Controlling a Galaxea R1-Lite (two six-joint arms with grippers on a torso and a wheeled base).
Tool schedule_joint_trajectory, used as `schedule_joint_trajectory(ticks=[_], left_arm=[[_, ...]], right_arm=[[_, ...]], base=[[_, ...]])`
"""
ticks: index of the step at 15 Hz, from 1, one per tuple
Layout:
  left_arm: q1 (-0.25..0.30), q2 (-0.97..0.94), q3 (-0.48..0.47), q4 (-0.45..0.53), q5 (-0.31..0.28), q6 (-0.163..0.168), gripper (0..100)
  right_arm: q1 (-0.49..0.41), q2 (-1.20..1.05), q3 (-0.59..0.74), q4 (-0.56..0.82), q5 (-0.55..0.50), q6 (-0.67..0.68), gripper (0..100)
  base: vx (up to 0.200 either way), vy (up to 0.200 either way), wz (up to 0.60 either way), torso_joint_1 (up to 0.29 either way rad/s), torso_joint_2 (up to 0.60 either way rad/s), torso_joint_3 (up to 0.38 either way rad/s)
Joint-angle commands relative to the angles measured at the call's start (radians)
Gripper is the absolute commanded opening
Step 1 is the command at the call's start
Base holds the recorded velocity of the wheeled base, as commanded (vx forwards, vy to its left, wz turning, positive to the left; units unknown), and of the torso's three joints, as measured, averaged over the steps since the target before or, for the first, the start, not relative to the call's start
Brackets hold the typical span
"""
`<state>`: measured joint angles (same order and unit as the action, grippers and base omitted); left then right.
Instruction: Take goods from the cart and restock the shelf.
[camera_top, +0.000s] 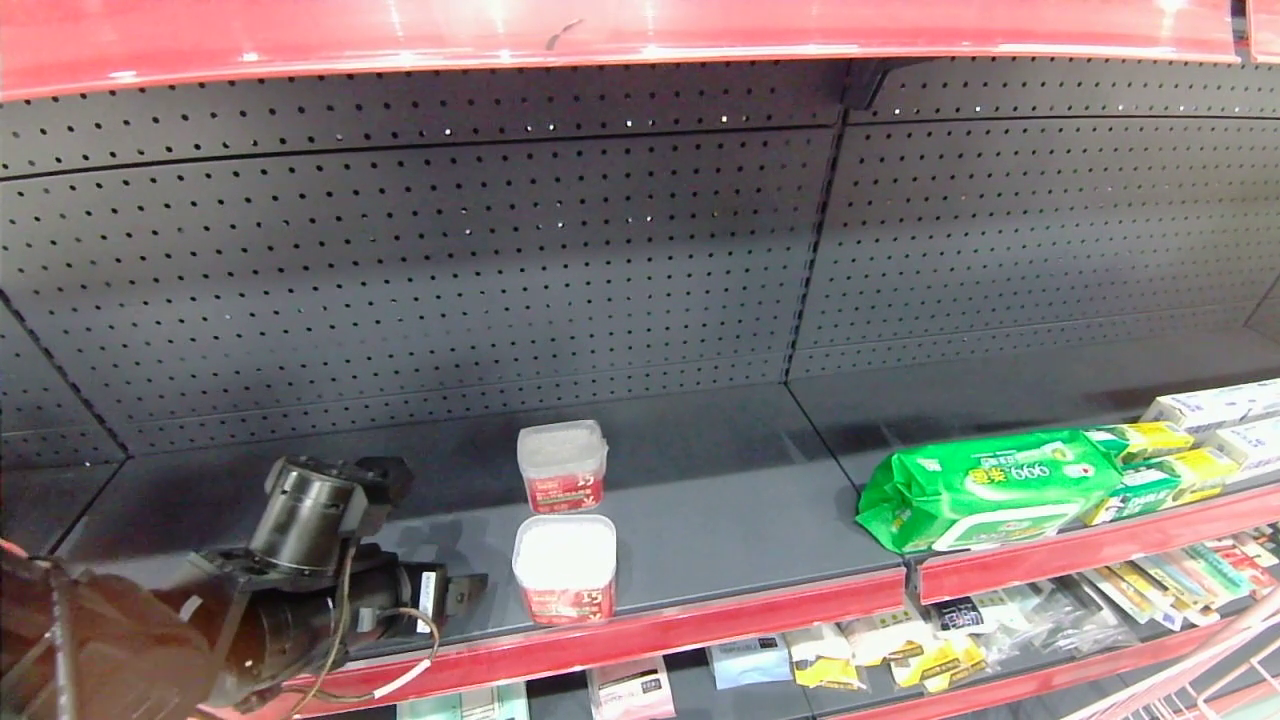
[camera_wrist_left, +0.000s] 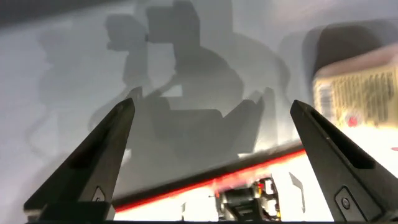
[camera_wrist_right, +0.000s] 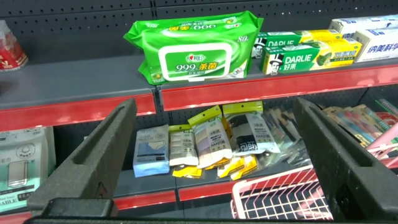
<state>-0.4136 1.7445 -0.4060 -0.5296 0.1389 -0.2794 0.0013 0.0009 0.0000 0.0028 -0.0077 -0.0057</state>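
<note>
Shelf (camera_top: 700, 500) holds two tubs (camera_top: 563, 565), mostly bare, so you're early in restocking; left gripper (camera_wrist_left: 212, 104) and right gripper (camera_wrist_right: 216, 102) both spread empty.

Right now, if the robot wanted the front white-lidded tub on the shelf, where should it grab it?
Probably by its left and right walls, coming in level from the front of the shelf. The front tub stands upright near that edge with both sides free, while the second tub close behind it leaves little room for a finger there.
</note>
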Motion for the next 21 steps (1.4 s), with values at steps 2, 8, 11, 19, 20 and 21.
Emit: schedule_joint_trajectory(ticks=[2, 8, 11, 19, 20, 21], left_arm=[[0.078, -0.232, 0.072, 0.01, -0.004, 0.115, 100], [0.121, -0.859, 0.038, 0.588, -0.071, 0.239, 100], [0.118, -1.157, -0.022, 0.879, -0.116, 0.284, 100], [0.105, -1.741, -0.152, 1.283, -0.14, 0.364, 100], [0.101, -1.744, -0.145, 1.281, -0.124, 0.356, 100], [0.099, -1.744, -0.136, 1.281, -0.098, 0.353, 100]], right_arm=[[0.0, 0.001, 0.0, 0.0, 0.002, 0.0, 100], [0.002, 0.001, 0.0, -0.001, 0.002, 0.001, 100], [0.0, 0.001, 0.0, -0.001, 0.002, 0.007, 100], [0.0, 0.001, 0.0, -0.001, 0.0, 0.004, 100], [0.0, 0.002, 0.0, -0.001, -0.002, 0.003, 100], [0.0, 0.001, 0.0, -0.001, -0.002, 0.003, 100]], base=[[0.0, 0.0, 0.0, 0.0, 0.0, 0.0], [0.0, 0.0, 0.0, 0.0, 0.0, 0.0], [0.0, 0.0, 0.0, 0.0, 0.0, 0.0], [0.0, 0.0, 0.0, 0.0, 0.0, 0.0], [0.0, 0.0, 0.0, 0.0, 0.0, 0.0], [0.0, 0.0, 0.0, 0.0, 0.0, 0.0]])
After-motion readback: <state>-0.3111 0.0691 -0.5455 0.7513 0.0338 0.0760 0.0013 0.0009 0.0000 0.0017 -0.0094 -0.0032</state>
